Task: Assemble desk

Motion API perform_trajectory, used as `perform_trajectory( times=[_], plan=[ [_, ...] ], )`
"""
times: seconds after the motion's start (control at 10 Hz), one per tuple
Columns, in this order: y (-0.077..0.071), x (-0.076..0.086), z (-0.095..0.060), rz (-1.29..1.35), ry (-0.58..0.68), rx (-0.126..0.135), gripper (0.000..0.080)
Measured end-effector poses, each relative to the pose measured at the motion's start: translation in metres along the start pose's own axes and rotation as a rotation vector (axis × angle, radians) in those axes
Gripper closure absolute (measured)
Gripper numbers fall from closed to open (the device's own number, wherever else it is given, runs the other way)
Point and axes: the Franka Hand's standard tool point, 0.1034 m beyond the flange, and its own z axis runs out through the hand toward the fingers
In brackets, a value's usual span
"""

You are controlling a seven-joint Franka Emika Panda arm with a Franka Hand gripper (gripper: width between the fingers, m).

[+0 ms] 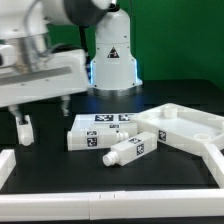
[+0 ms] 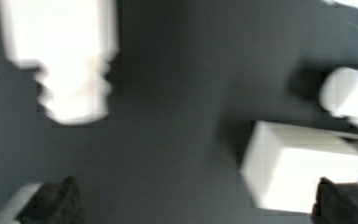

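My gripper [image 1: 42, 110] hangs low over the table at the exterior view's left, open, with nothing between its fingers. In the wrist view the gripper [image 2: 197, 205] spans bare dark table, and a white block's corner [image 2: 300, 165] lies just inside one finger [image 2: 345, 203]. A small white leg [image 1: 22, 127] with a stepped end sits under the gripper's left side, free of the jaws; the wrist view shows this leg [image 2: 69, 60] blurred. Tagged block legs [image 1: 98, 132] lie mid-table, another leg [image 1: 128, 150] in front. The wide tabletop slab [image 1: 185, 125] lies at the right.
A white raised frame [image 1: 20, 160] borders the work area along the front and both sides. The robot's white base [image 1: 112, 60] stands behind the parts against a green backdrop. A rounded white part [image 2: 350, 90] shows at the wrist view's edge.
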Motion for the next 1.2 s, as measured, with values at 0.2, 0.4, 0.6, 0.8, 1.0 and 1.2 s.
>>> perform_trajectory(
  times=[0.2, 0.4, 0.6, 0.8, 1.0, 1.2],
  plan=[
    [0.011, -0.020, 0.006, 0.073, 0.019, 0.006, 0.0151],
    [0.010, -0.019, 0.006, 0.069, 0.019, 0.006, 0.0151],
    [-0.011, 0.012, -0.002, 0.067, 0.030, -0.034, 0.0151],
    [-0.048, 0.072, -0.016, 0.210, 0.032, -0.025, 0.0151],
    [-0.063, 0.111, -0.020, 0.307, 0.033, -0.015, 0.0151],
    [-0.060, 0.104, -0.017, 0.284, 0.026, -0.015, 0.0151]
  ],
)
